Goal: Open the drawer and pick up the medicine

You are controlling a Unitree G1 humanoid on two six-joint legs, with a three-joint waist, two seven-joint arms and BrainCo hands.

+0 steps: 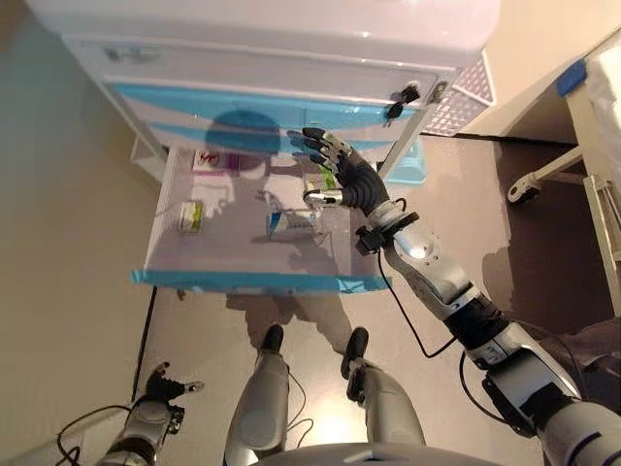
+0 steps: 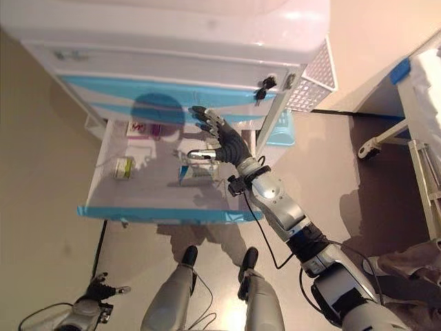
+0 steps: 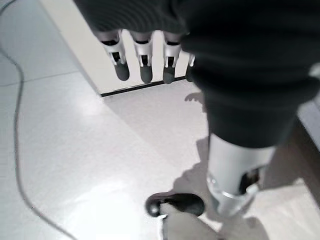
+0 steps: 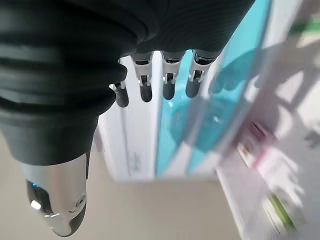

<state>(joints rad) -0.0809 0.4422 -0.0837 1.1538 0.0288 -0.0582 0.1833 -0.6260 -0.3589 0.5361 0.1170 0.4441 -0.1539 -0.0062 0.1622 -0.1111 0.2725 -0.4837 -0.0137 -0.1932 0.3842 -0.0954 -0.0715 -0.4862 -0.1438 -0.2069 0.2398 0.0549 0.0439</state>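
— Blue trim on the drawer (image 1: 254, 282), is that right? Is it open?

— Yes, pulled out from the white cabinet (image 1: 291, 58). Inside lie a small green-and-white box (image 1: 190, 216) at the left, a pink-and-white box (image 1: 215, 160) at the back, and a blue-and-white box (image 1: 288, 224) near the middle.

— And the right hand (image 1: 342, 175)?

— Above the drawer's right part, fingers spread and straight, holding nothing. The medicine boxes lie in the drawer, none lifted.

— The left hand (image 1: 163, 386)?

— Down low by the floor (image 3: 75, 165), fingers straight, relaxed and empty.
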